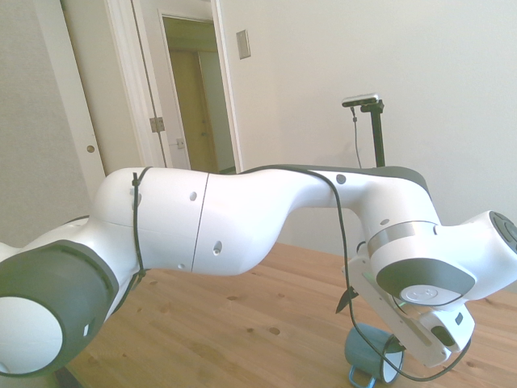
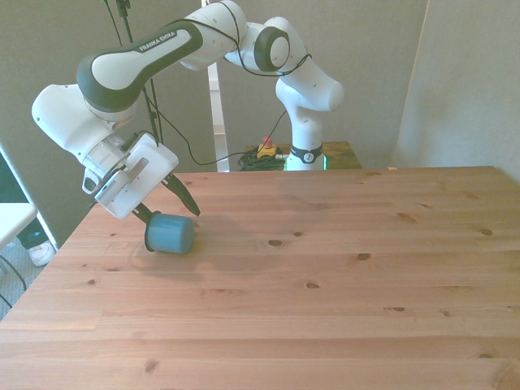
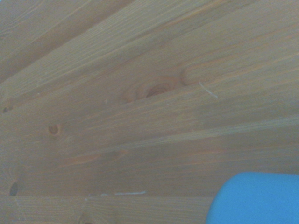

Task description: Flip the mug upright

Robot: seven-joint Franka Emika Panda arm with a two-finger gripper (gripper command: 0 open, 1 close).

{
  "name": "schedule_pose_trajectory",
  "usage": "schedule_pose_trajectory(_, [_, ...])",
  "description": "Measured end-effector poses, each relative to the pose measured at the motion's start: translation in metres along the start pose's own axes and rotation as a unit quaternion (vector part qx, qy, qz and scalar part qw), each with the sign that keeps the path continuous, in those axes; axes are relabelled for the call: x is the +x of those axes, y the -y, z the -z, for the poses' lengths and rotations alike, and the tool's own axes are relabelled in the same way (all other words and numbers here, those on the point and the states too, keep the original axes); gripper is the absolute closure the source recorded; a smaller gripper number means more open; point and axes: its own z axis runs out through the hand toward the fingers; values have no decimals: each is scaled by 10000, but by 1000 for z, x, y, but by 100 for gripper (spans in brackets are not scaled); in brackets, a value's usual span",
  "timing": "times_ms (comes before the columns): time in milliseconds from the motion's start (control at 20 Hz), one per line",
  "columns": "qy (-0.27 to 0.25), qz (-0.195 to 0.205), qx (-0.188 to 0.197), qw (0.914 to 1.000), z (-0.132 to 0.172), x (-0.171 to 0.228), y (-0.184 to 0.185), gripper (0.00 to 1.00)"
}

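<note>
1. The teal-blue enamel mug point(image 2: 170, 233) lies on its side on the wooden table point(image 2: 341, 284), near the table's edge at the front view's left and closer to the far edge than the near one. In the side view its white inside and loop handle point(image 1: 361, 377) show, the handle resting low against the wood.
2. The gripper point(image 2: 166, 203) is tilted steeply and hangs right at the mug, its dark fingers spread apart; one fingertip point(image 2: 189, 206) shows clear of the mug on the front view's right, the other sits low just behind the mug. Whether either finger touches the enamel I cannot tell.
3. The wrist view shows only bare planks and a blue corner of the mug point(image 3: 254, 199), out of focus.
4. My reading: the step in hand is the approach to the grasp; the mug is not yet held or righted.
5. The next move calls for settling the spread fingers across the mug's wall or rim, closing firmly on it, then rotating the wrist so the opening faces up, taking care that the round body does not roll away.
</note>
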Motion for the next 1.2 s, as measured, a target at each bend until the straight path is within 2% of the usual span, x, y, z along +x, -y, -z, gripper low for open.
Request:
schedule_pose_trajectory(300, [98, -18, 49, 9999, 3, -3, -1, 0])
schedule_pose_trajectory(350, [127, -30, 60, 9999, 2, -3, -2, 100])
schedule_pose_trajectory(1200, [243, -71, 143, 9996, 7, 3, -13, 100])
